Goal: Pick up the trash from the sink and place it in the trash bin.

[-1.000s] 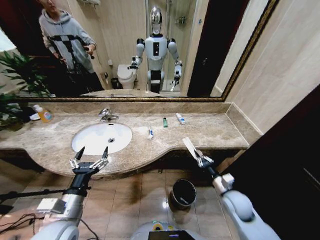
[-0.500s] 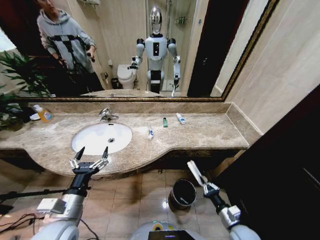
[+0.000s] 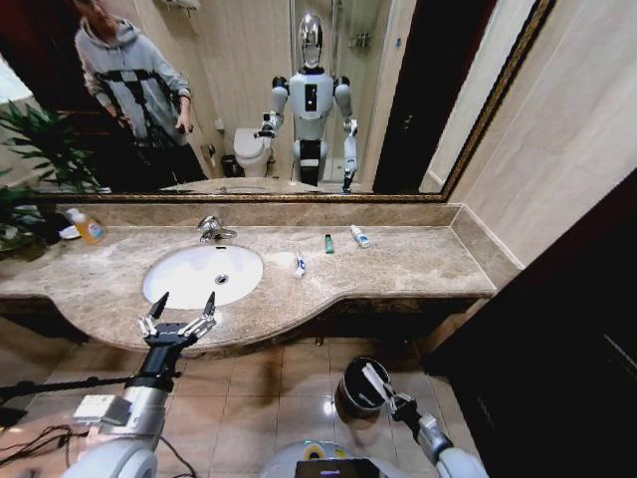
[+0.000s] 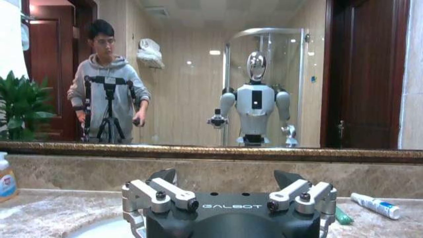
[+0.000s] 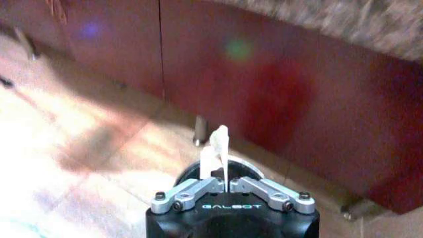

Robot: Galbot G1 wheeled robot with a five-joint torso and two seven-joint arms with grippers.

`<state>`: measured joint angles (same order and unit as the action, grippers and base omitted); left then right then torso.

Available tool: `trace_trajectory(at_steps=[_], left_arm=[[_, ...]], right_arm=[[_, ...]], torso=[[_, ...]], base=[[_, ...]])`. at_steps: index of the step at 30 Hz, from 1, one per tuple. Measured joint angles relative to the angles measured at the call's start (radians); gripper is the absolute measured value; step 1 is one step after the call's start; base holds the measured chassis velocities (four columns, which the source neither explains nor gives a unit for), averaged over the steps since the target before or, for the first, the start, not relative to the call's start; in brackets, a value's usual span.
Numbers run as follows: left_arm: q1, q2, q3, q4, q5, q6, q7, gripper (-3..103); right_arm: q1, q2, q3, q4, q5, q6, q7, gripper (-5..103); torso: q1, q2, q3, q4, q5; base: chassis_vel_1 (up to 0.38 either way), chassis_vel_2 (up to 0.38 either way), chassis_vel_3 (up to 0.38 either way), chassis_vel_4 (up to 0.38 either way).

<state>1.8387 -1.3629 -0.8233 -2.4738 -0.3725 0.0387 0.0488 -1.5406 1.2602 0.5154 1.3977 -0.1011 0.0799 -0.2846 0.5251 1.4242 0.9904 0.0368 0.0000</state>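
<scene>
My right gripper [image 3: 391, 401] is low by the floor, shut on a long white wrapper [image 3: 374, 381] that hangs over the rim of the black trash bin [image 3: 356, 393]. In the right wrist view the wrapper [image 5: 219, 148] stands up from the closed jaws of the right gripper [image 5: 227, 184], with the bin's rim [image 5: 249, 164] just beyond. My left gripper [image 3: 179, 317] hovers open at the counter's front edge, just before the white sink [image 3: 204, 274]. On the counter lie a small white tube [image 3: 299, 264], a dark-green bottle [image 3: 328, 243] and a white-blue mini tube [image 3: 358, 235].
An orange bottle [image 3: 88, 227] stands at the counter's far left beside a plant. The chrome faucet [image 3: 211, 229] is behind the basin. A dark wood cabinet front [image 5: 278, 94] runs under the counter, right behind the bin. Tiled floor lies open to the left of the bin.
My right arm has dropped from counter-edge height down and slightly left to the bin, carrying the wrapper. The left arm has not moved.
</scene>
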Motion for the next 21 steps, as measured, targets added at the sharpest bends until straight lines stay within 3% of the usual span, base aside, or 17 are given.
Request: trace_trajectory(at_steps=[10,21], left_arm=[[0.000,0.000,0.000,0.000,0.000,0.000,0.000,100],[0.000,0.000,0.000,0.000,0.000,0.000,0.000,100]], right_arm=[[0.165,0.054,-0.055,-0.186,-0.084,-0.099,0.024,0],[0.288,0.081,-0.052,-0.339,-0.187,-0.104,0.058,0]], torso=[[0.000,0.000,0.000,0.0000,-0.0001],[0.000,0.000,0.000,0.0000,-0.0001]], base=[[0.000,0.000,0.000,0.000],[0.000,0.000,0.000,0.000]])
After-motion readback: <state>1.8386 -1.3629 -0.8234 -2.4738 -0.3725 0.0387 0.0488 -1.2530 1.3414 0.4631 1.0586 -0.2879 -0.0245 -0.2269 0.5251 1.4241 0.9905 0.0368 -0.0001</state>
